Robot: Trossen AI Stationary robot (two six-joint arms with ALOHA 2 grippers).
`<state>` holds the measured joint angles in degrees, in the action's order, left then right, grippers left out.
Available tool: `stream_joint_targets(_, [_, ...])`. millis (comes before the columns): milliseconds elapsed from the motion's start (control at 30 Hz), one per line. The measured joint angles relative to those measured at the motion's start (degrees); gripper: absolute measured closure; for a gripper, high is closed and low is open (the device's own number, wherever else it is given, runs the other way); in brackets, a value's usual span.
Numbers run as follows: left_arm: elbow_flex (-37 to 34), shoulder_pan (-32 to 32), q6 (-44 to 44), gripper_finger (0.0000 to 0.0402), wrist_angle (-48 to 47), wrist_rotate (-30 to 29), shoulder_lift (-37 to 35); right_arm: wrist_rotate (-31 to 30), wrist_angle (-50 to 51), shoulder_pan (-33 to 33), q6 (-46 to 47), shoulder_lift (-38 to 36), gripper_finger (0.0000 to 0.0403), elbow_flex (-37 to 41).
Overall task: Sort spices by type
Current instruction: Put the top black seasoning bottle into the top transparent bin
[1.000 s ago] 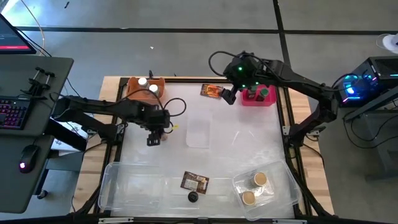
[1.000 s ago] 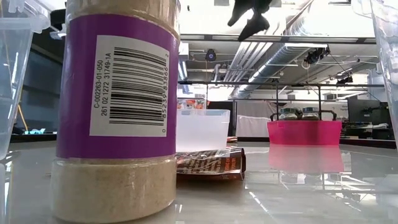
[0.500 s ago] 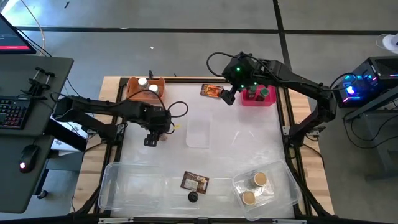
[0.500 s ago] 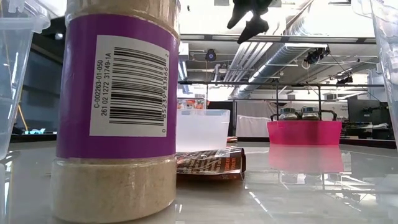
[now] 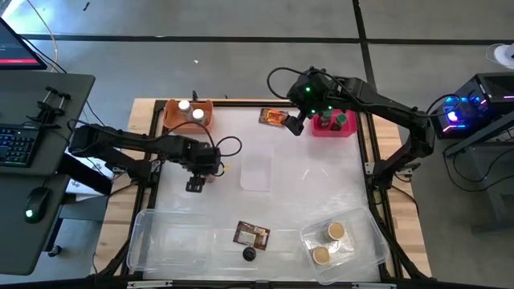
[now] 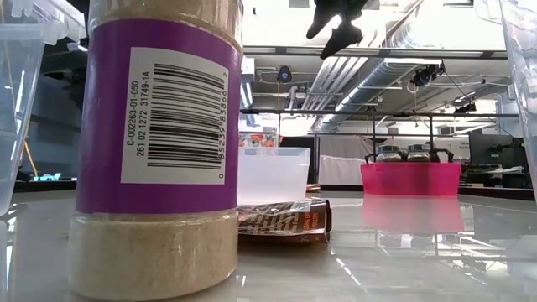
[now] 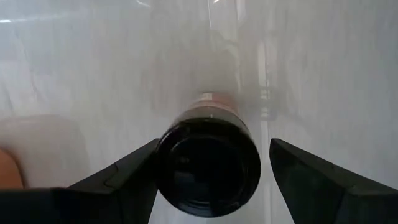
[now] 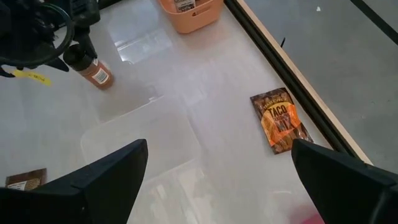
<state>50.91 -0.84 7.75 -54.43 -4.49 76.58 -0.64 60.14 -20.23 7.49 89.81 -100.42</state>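
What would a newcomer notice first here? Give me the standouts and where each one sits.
In the low view, a tall clear jar of tan powder with a purple barcoded label looms right at the lens. Across the table stands a bright pink bin, with the open right gripper beside it. At left, the left gripper straddles a black-lidded jar of reddish spice.

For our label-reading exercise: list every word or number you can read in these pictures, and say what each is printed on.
"TACO MIX": on the orange packet lying near the table's edge.
"C-002263-01-050", "261 02 1272 31749-1A": beside the barcode on the white label of the purple-banded jar.
Digits under that barcode: partly cut off, not safely readable.
Brown packet behind the jar: print too blurred.
Label on the orange bin: too small.
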Motion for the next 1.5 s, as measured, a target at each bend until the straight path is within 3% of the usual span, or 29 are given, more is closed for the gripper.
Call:
stream_joint_targets(167, [-0.56, 0.00, -0.85, 0.0135, 2.21, -0.14, -0.02, 0.00, -0.01, 0.00, 0.49, -0.01, 0.0009, 0.00])
stream_joint_targets(367, [0.57, -0.35, -6.11, 0.0244, -0.08, 3.01, -0.02, 0.00, -0.02, 0.00, -0.04, -0.01, 0.0009, 0.00])
stream_joint_targets(567, [10.08, -5.47, -7.92, 0.0243, -2.75, 2.93, -1.28, -0.90, 0.01, -0.24, -0.52, -0.64, 0.0009, 0.00])
stream_joint_targets(767, [20.18, -14.69, -17.00, 0.0243, 3.17, 3.62, -5.10, -3.90, 0.04, -0.42, -0.44, -2.48, 0.0009, 0.00])
stream_joint_targets(1033, [23.04, -26.79, -47.83, 0.0243, 12.28, 16.15, -8.53, -4.44, 1.01, -2.35, 0.48, -2.81, 0.0009, 0.00])
stream_joint_targets(1100, [23.04, -28.55, -52.10, 0.0243, 13.34, 19.67, -8.61, -4.45, 1.02, -2.92, 0.48, -2.81, 0.0009, 0.00])
stream_joint_targets(1233, [23.04, -29.41, -53.63, 0.0243, 16.78, 22.93, -8.44, -3.62, 1.67, -3.84, 0.15, -2.81, 0.0009, 0.00])
stream_joint_targets(1367, [23.04, -29.05, -48.02, 0.0243, 22.89, 25.50, -8.39, -2.29, 1.88, -4.17, 0.02, -2.81, 0.0009, 0.00])
stream_joint_targets(1500, [23.61, -28.98, -51.56, 0.0243, 36.18, 26.69, -8.50, -2.23, 1.88, -4.17, 0.02, -2.81, 0.0009, 0.00])
